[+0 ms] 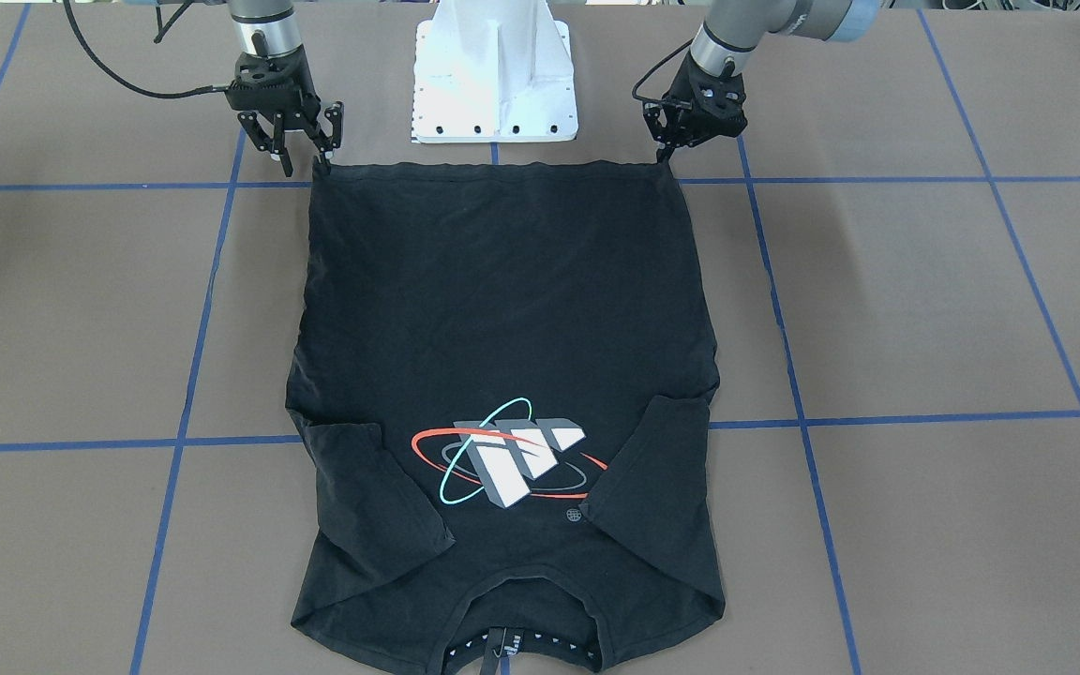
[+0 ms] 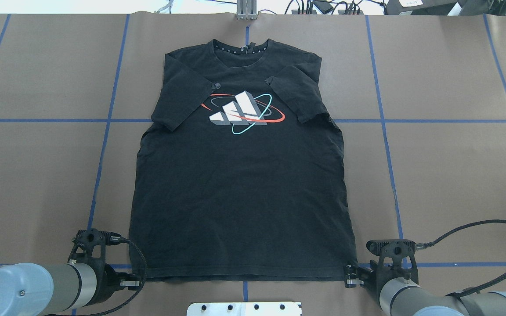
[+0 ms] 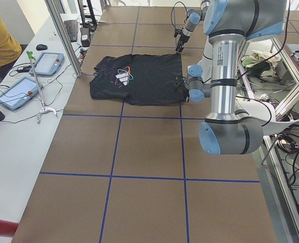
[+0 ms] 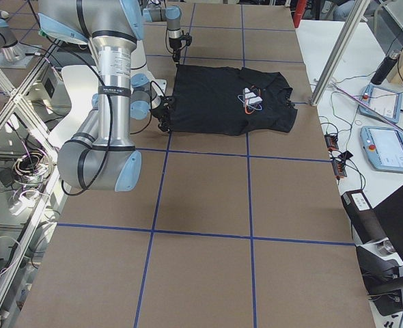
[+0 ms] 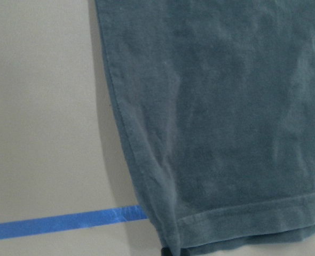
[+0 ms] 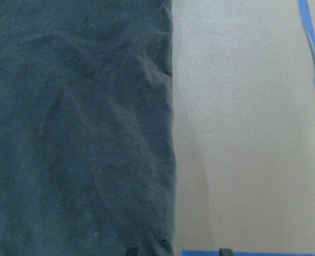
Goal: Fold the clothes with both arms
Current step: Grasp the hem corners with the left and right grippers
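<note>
The black T-shirt (image 1: 502, 309) lies flat and print-up on the brown table, collar (image 2: 240, 47) at the far edge and both sleeves folded inward over the chest. Its hem runs along the robot's side. My left gripper (image 1: 665, 152) sits at the hem's left corner, shut on that corner; the left wrist view shows its tip (image 5: 168, 250) at the cloth's corner (image 5: 171, 234). My right gripper (image 1: 306, 167) stands open at the other hem corner. Its two fingertips (image 6: 131, 249) straddle the shirt's side edge (image 6: 171, 160) without pinching it.
The white pedestal base (image 1: 495, 84) stands just behind the hem, between the arms. Blue tape lines (image 2: 103, 145) grid the table. Beyond the collar runs a bench with tablets (image 3: 48, 63), an aluminium post (image 3: 63, 35) and a seated person (image 3: 0, 40).
</note>
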{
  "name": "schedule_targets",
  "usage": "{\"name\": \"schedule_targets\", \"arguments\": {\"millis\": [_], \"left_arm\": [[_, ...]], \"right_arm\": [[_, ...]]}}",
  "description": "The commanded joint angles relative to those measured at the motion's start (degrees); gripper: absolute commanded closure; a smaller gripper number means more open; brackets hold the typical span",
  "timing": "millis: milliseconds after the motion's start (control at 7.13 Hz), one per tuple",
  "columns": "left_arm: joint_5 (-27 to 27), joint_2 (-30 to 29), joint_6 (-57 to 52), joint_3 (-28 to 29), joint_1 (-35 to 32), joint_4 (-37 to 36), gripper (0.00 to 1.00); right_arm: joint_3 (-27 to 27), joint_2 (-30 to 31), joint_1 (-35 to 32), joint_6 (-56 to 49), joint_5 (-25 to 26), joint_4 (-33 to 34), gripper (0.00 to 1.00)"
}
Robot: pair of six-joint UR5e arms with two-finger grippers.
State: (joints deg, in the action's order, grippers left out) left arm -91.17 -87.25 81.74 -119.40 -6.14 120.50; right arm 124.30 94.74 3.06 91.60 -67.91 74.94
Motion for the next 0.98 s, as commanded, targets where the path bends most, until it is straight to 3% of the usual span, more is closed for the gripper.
{"name": "schedule_targets", "arguments": {"millis": [0, 280, 421, 701, 841], "left_arm": [[0.0, 0.0, 0.0, 0.0, 0.0, 0.0, 1.00], [-0.1, 0.2, 0.0, 0.0, 0.0, 0.0, 1.00], [-0.1, 0.1, 0.0, 0.0, 0.0, 0.0, 1.00], [0.0, 0.2, 0.0, 0.0, 0.0, 0.0, 1.00], [0.0, 0.1, 0.0, 0.0, 0.0, 0.0, 1.00]], "right_arm": [[-0.1, 0.0, 1.7, 1.6, 0.8, 0.1, 0.48], [-0.2, 0.0, 2.6, 2.4, 1.5, 0.8, 0.49], [-0.2, -0.1, 3.1, 3.3, 1.8, 1.5, 0.54], [-0.2, 0.0, 3.4, 3.4, 2.0, 1.7, 0.77], [-0.2, 0.0, 3.4, 3.4, 2.0, 1.7, 0.82]]}}
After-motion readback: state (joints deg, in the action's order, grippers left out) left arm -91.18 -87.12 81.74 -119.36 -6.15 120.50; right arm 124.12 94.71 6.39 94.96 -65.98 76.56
